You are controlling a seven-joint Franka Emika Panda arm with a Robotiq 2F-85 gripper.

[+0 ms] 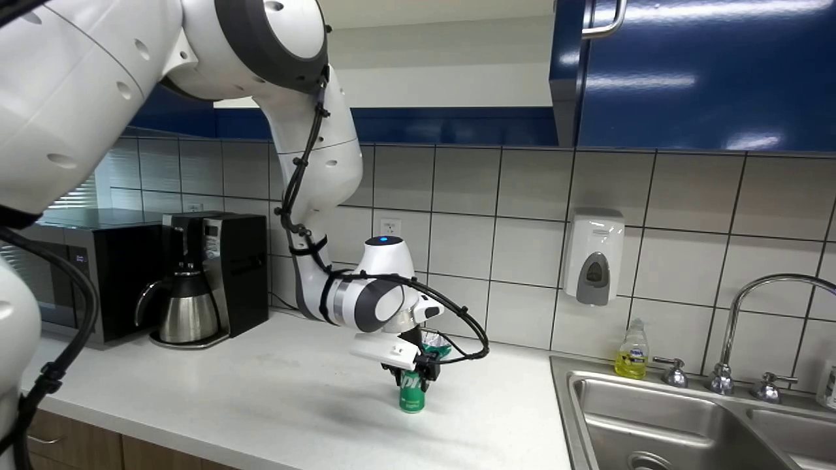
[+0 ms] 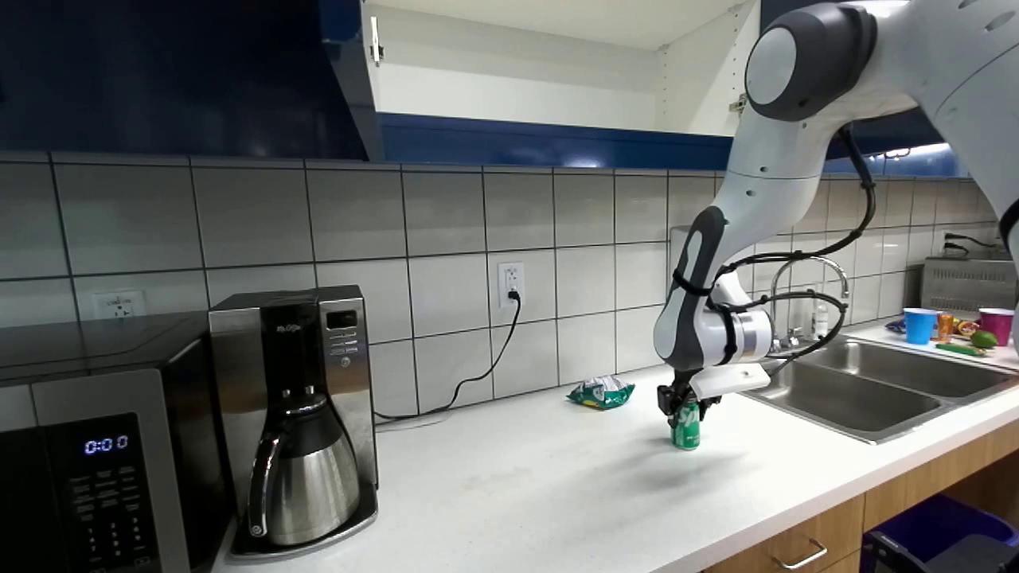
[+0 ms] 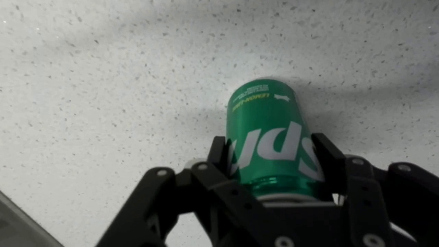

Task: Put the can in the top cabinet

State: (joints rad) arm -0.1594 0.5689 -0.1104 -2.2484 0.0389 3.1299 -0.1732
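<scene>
The green can point(image 1: 411, 399) stands upright on the white counter, left of the sink in an exterior view; it also shows in an exterior view point(image 2: 686, 434) and in the wrist view point(image 3: 265, 116). My gripper point(image 1: 411, 378) points down over it, also in view here point(image 2: 686, 411). In the wrist view the gripper point(image 3: 269, 145) has a black finger against each side of the can's upper part. It looks shut on the can. The can's base appears at the counter surface. The top cabinet point(image 1: 450, 125) is open above the counter, with a white inside; its blue lower edge shows here point(image 2: 557, 140).
A green snack bag point(image 2: 601, 392) lies near the tiled wall behind the can. A coffee maker point(image 2: 342, 318) and microwave point(image 2: 103, 469) stand at one end. The sink point(image 1: 568, 418), a soap bottle point(image 1: 631, 352) and a wall dispenser point(image 1: 594, 254) are at the other. A blue cabinet door point(image 1: 705, 78) hangs above.
</scene>
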